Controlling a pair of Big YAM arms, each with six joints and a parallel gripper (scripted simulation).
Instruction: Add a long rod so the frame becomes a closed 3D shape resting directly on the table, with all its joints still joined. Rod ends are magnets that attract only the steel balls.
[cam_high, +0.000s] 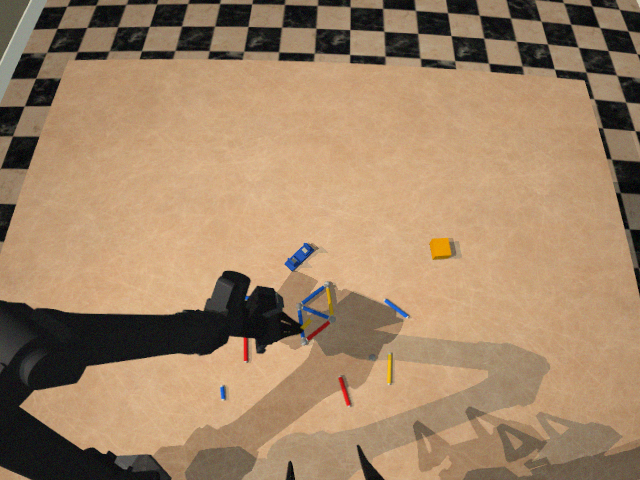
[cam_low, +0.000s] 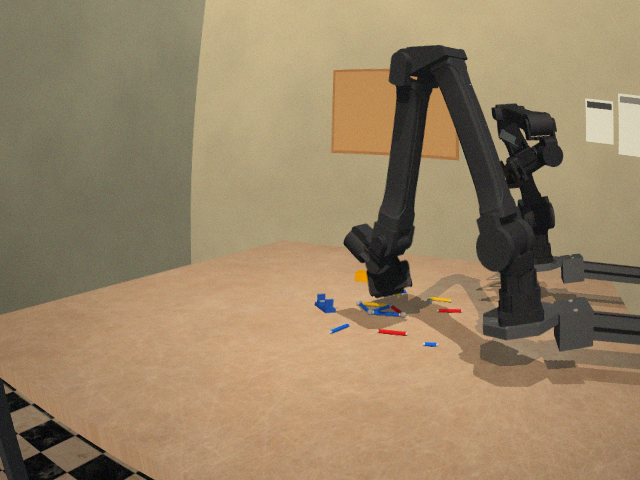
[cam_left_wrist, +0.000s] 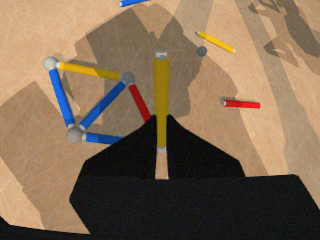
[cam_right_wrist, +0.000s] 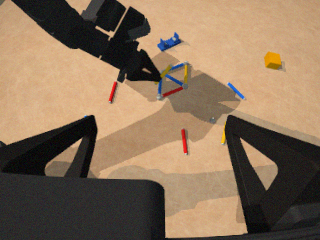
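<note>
Yellow rod clenched in left gripper; right gripper spread, unloaded. Swing rod tips squarely onto far and near balls; avoid nudging frame.

In the left wrist view, the left gripper's dark fingers cover the far stretch of the frame's blue rod and the lower end of its red rod, and the ball joining them is out of sight. In the top view the upper red rod runs under the left arm, which hides its other end, while the right gripper is cut off by the lower edge, only its fingertips showing. The exterior view leaves the frame's joints too small and overlapped to tell whether each one touches, and the left gripper's fingertips are hidden there.
</note>
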